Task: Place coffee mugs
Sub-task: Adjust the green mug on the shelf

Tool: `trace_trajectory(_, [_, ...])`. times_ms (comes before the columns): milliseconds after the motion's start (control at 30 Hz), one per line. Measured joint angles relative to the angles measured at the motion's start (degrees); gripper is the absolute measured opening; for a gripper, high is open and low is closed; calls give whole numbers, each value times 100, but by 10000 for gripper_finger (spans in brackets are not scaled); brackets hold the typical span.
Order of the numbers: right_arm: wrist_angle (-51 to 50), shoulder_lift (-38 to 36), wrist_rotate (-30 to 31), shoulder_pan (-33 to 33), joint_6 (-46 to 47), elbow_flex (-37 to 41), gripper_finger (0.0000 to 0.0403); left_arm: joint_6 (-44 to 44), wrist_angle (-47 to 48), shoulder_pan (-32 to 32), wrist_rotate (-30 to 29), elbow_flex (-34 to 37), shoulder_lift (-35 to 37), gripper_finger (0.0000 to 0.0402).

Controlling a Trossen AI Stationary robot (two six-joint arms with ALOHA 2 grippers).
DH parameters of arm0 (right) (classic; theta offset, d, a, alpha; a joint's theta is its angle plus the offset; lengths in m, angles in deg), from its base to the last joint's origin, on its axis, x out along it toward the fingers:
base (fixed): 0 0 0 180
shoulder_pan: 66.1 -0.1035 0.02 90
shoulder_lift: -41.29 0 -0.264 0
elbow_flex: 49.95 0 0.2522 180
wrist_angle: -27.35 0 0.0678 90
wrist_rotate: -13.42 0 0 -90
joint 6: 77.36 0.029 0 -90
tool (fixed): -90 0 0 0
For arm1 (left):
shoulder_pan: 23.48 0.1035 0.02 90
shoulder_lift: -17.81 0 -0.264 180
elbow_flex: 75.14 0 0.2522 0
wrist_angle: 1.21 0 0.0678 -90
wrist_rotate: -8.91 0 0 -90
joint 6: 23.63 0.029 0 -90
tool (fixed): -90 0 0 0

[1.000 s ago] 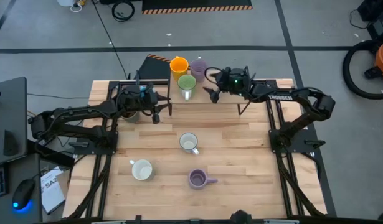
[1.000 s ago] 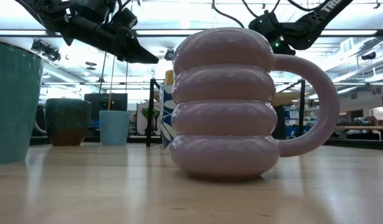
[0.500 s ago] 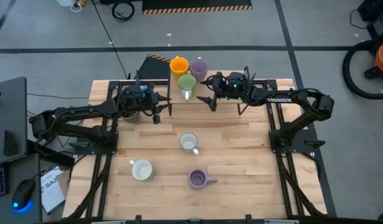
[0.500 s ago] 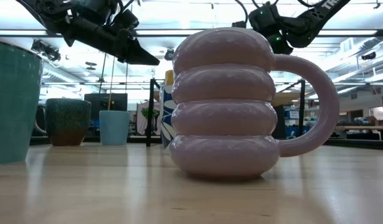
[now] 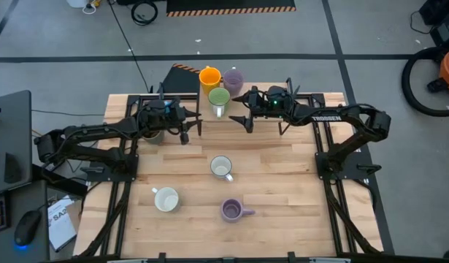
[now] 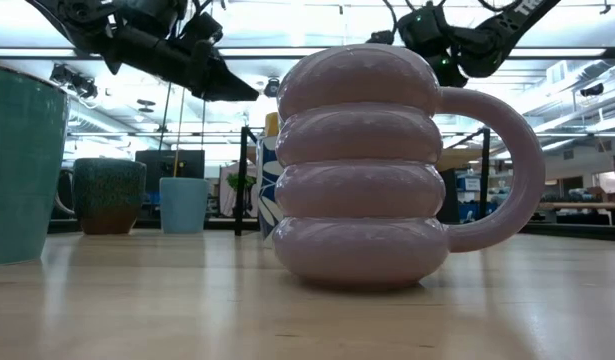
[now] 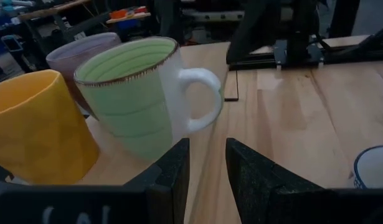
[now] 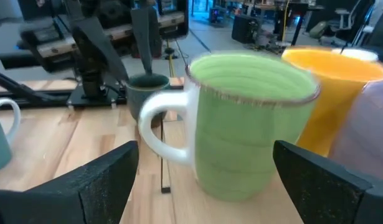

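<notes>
Wooden worktop (image 5: pixel 282 183), two dark arms over its far half.

Mugs counted from above: six plain to see. All stand upright, mouths up.

- Far edge, cluster of three, close together: orange mug (image 5: pixel 209 76), pale purple mug (image 5: pixel 233 79), green mug (image 5: pixel 219 98). Green one ribbed, brown-speckled rim, white handle; handle points toward the near side of the worktop.
- Middle: white mug (image 5: pixel 221 167), handle toward near right.
- Near left: teal mug (image 5: pixel 166 199), handle toward far left.
- Near centre: ridged pale purple mug (image 5: pixel 231 210), bulging rings, handle pointing right.
- A dark mug (image 8: pixel 147 85) sits under the left arm; a blue mug (image 6: pixel 183 204) shows only in the low view.

Right end effector (image 5: pixel 245 117): just right of the green mug, fingers spread wide, holding nothing.
Left end effector (image 5: pixel 191 130): left of the cluster, fingers partly apart, nothing between them.
</notes>
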Motion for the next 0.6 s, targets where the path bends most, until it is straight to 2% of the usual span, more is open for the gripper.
trace_trajectory(367, [399, 593, -31, 39, 90, 2, 377, -76, 24, -28, -14, 0, 0, 110])
trace_trajectory(600, [614, 763, -72, 44, 177, 4, 377, -74, 155, -24, -871, 2, 0, 110])
